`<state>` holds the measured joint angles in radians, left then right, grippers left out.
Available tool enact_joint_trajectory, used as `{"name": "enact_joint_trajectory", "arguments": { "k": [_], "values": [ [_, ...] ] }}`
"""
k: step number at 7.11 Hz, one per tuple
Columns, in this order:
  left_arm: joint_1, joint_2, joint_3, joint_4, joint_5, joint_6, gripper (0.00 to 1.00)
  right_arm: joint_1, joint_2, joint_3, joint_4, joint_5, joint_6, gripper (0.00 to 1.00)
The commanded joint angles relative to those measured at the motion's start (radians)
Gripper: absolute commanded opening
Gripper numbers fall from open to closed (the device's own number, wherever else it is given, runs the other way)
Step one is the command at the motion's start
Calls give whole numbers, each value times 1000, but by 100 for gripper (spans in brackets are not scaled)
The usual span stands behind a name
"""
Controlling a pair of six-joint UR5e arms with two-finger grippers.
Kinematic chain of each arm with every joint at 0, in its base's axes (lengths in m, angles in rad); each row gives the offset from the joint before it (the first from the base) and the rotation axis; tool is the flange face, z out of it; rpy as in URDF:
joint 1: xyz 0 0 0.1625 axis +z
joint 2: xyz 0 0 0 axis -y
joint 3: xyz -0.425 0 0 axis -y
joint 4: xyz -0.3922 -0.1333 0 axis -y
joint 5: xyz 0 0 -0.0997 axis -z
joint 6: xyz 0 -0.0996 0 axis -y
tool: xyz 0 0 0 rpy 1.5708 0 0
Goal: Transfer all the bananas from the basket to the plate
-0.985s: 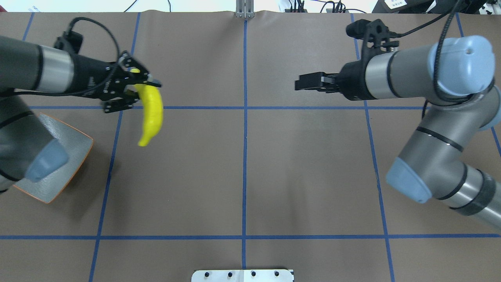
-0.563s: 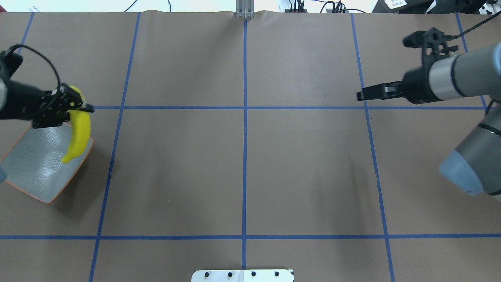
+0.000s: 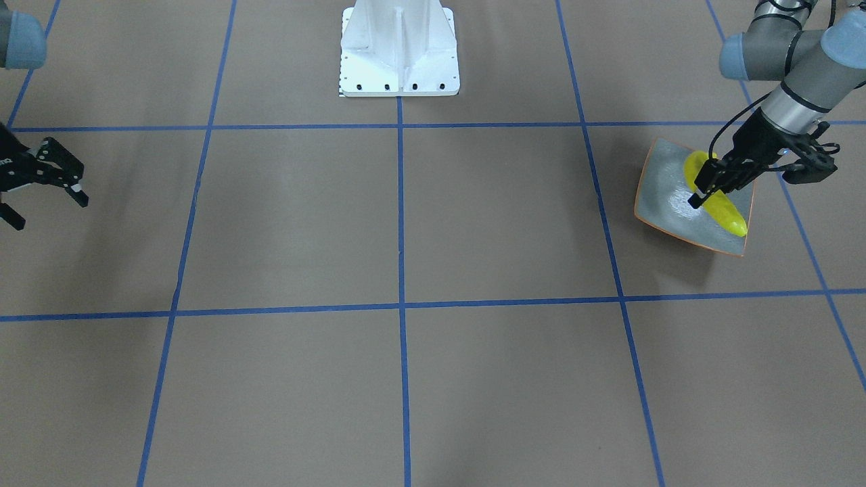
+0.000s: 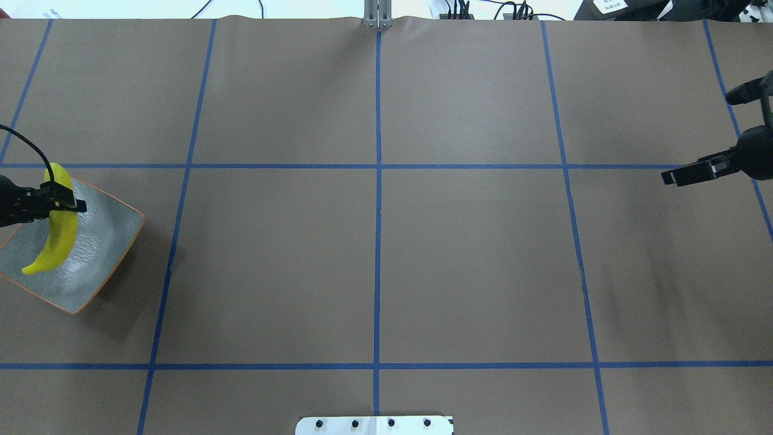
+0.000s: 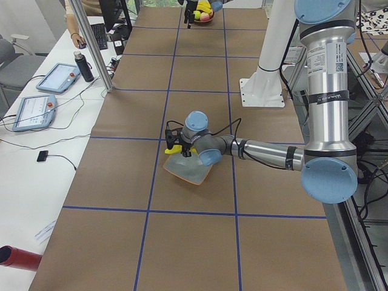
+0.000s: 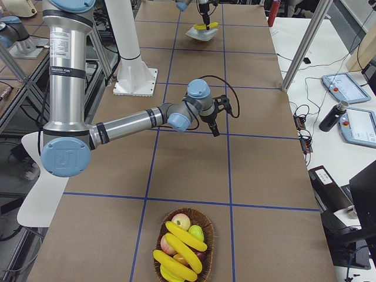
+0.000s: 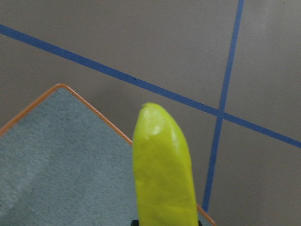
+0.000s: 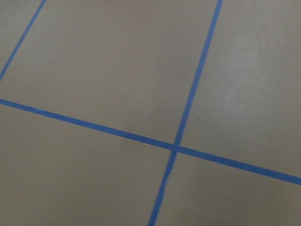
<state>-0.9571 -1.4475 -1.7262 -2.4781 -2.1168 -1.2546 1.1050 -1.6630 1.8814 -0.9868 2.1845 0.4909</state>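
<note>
Now we hold one banana point(image 4: 55, 241) in the left end effector point(image 4: 63, 205), clamped around its middle, low over the plate point(image 4: 105, 238). We should lower it until it lies flat, inside the rim, then release gently so it cannot roll off. Our right end effector point(image 3: 46, 206) hangs empty, jaws spread, far across the worktop point(image 4: 471, 260).

Silver arm tubes point(image 5: 324, 115), pale-blue joint caps point(image 5: 327, 180), printed labels point(image 5: 333, 60)

1. a robotics lab is showing here: a brown surface point(image 4: 483, 266) is carrying a blue tape grid point(image 4: 378, 254).
2. teach pendants point(image 5: 57, 77) are lying on a white side desk point(image 5: 18, 200).
3. a white arm pedestal point(image 3: 399, 54) is standing on the surface.
</note>
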Motion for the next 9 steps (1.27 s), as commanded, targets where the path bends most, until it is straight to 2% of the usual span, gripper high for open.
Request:
{"name": "enact_joint_trajectory", "arguments": {
  "k": [1, 2, 3, 5, 7, 9],
  "values": [
    [4, 4, 16, -4, 27, 44, 69, 99, -44, -62, 0, 78, -171, 100],
    [4, 7, 10, -5, 27, 44, 74, 131, -49, -74, 2, 124, -193, 100],
    [-8, 10, -12, -7, 24, 84, 100, 157, -75, -79, 0, 129, -249, 100],
    [-34, 47, -97, -1, -58, 112, 100, 220, -113, -151, 2, 129, -386, 100],
    [-43, 50, -116, -2, -65, 110, 100, 379, -107, -333, -1, 130, -672, 100],
    [-43, 45, -116, -5, -57, 110, 100, 437, -89, -370, -66, 123, -692, 100]
  ]
}}
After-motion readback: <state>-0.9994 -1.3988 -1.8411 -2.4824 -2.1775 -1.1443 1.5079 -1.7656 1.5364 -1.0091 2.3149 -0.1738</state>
